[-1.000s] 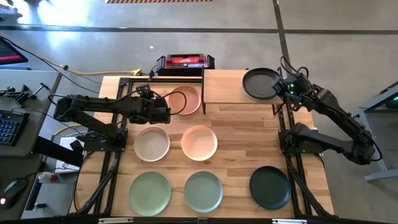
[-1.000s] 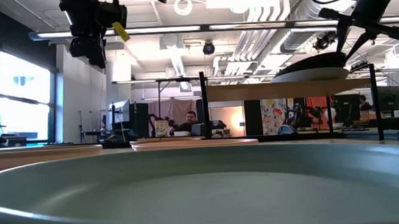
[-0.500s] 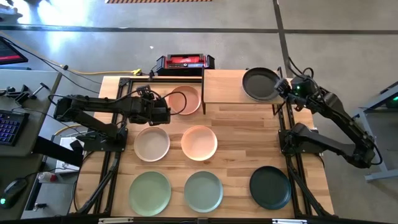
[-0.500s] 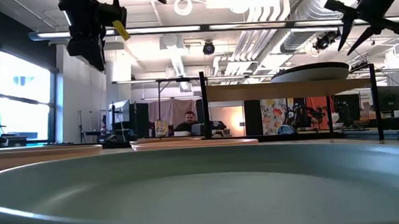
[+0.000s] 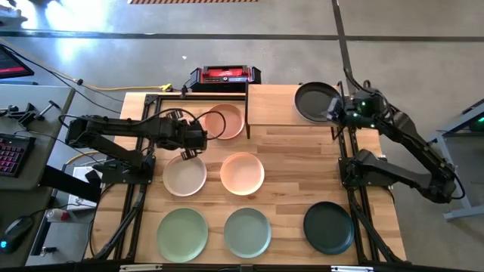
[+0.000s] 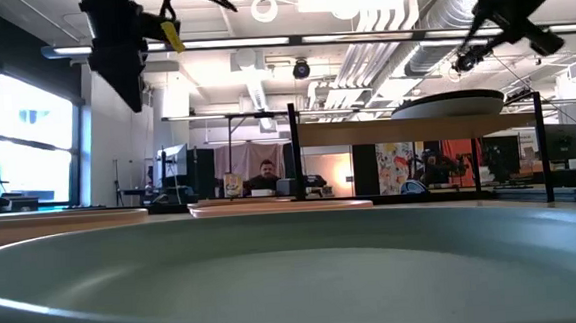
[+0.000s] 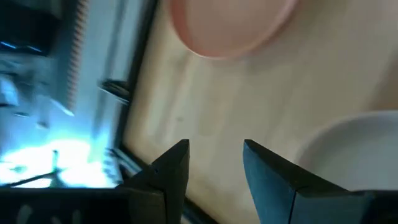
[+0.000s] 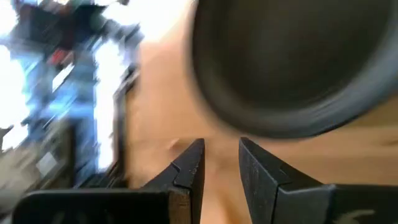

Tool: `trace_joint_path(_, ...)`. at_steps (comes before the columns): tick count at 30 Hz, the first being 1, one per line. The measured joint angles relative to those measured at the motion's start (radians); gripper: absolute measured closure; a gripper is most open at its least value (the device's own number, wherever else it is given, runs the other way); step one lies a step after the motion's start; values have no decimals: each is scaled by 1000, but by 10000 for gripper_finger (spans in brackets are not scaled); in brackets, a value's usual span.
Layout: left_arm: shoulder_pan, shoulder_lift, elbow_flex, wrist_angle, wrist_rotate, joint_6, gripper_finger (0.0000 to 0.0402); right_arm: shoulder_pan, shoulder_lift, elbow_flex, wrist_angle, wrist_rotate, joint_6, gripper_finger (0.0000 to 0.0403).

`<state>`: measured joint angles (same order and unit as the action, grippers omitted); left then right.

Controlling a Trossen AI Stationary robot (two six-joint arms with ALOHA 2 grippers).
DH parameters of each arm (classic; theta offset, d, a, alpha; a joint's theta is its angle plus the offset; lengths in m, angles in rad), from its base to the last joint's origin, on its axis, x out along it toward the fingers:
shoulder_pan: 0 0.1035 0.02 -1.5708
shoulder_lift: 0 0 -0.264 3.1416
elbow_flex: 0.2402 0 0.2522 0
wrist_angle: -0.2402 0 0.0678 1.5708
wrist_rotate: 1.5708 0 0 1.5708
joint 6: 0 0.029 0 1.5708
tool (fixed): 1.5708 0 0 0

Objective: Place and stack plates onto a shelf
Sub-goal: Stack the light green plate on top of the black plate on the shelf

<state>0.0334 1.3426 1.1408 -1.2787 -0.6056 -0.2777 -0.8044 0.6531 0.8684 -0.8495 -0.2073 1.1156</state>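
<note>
Right claw empty, fingers slightly apart, just beside the black plate sitting on the shelf. Left claw apart, empty, over the cream plate on the table. I judge a shallow rim grasp could slip.

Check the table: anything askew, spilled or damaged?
Nothing stands out. The round black plate lies flat on the small light-wood shelf, and the six other plates lie flat on the wooden tabletop, none overlapping or chipped.

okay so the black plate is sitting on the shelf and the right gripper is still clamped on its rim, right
Not quite. The black plate does sit on the shelf, but the right gripper holds nothing: the right wrist view shows its fingers apart and clear of the rim.
</note>
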Motion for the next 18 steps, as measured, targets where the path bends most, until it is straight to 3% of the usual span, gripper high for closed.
trace_joint_path(2,0,0,0,-9,50,-42,261,25,4,0,38,-75,-10,324)
trace_joint_path(5,0,0,0,-28,139,-106,263,91,7,0,73,-105,-13,324)
trace_joint_path(12,-16,0,0,-45,358,-196,263,299,42,0,83,-85,9,324)
trace_joint_path(18,-68,0,0,-33,475,-264,264,484,119,0,152,-42,33,324)
